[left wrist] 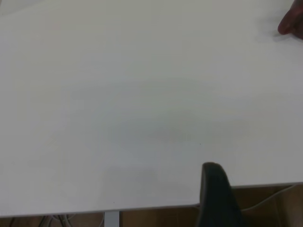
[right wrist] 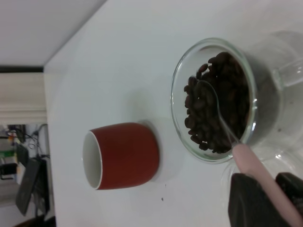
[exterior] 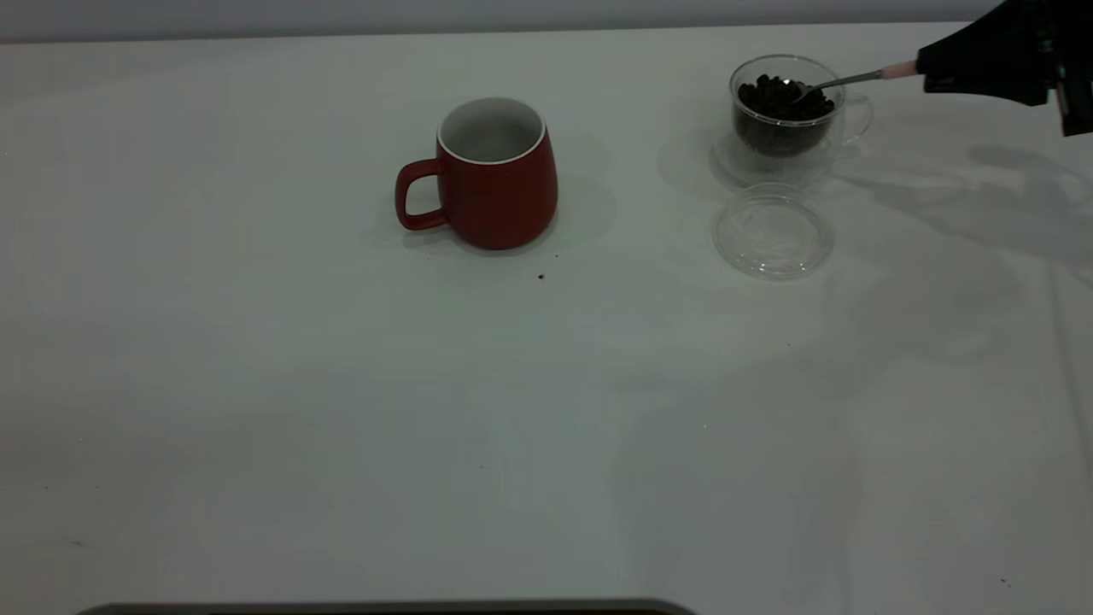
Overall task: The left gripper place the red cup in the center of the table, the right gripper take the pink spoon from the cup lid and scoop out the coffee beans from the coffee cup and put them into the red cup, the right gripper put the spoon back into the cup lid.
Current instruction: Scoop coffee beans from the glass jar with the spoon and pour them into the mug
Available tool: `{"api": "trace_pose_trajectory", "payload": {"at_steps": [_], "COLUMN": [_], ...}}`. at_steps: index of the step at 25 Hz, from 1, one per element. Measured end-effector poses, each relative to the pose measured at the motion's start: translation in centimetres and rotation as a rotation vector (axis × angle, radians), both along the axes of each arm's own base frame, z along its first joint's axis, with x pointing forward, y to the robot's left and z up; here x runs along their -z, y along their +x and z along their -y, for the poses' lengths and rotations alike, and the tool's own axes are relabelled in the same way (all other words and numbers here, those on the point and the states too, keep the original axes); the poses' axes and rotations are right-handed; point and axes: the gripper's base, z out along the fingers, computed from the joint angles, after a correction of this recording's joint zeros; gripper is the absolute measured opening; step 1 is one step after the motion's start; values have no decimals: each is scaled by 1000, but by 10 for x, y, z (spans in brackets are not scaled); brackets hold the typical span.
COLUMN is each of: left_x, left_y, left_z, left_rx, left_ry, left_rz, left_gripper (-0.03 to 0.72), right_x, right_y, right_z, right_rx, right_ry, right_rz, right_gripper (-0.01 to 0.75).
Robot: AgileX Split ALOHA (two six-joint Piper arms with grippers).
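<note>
Right gripper (right wrist: 265, 198) dips pink spoon (exterior: 841, 81) over white table (exterior: 341, 384).

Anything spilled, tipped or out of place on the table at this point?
Nothing major. The red cup and coffee cup stand upright, the cup lid lies flat, and the pink spoon is in the coffee beans. One dark speck lies near the red cup.

Pink spoon (exterior: 841, 81) in coffee beans (exterior: 781, 98)
</note>
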Motion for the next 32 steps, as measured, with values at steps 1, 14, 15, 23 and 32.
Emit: {"api": "trace_pose_trajectory", "payload": {"at_steps": [1, 14, 15, 23, 32], "left_x": [0, 0, 0, 0, 0], "left_y": [0, 0, 0, 0, 0], "left_z": [0, 0, 0, 0, 0], "left_rx": [0, 1, 1, 1, 1], "left_ry": [0, 1, 1, 1, 1], "left_rz": [0, 0, 0, 0, 0], "left_gripper": [493, 493, 493, 493, 493], "right_x": [0, 7, 7, 6, -9], "right_y": [-1, -7, -7, 0, 6], "right_z": [3, 13, 13, -17, -105], "right_rx": [8, 70, 76, 39, -144], "right_ry": [5, 193, 199, 226, 232], "right_rz": [-2, -86, -85, -84, -53], "right_gripper": [101, 101, 101, 101, 101]}}
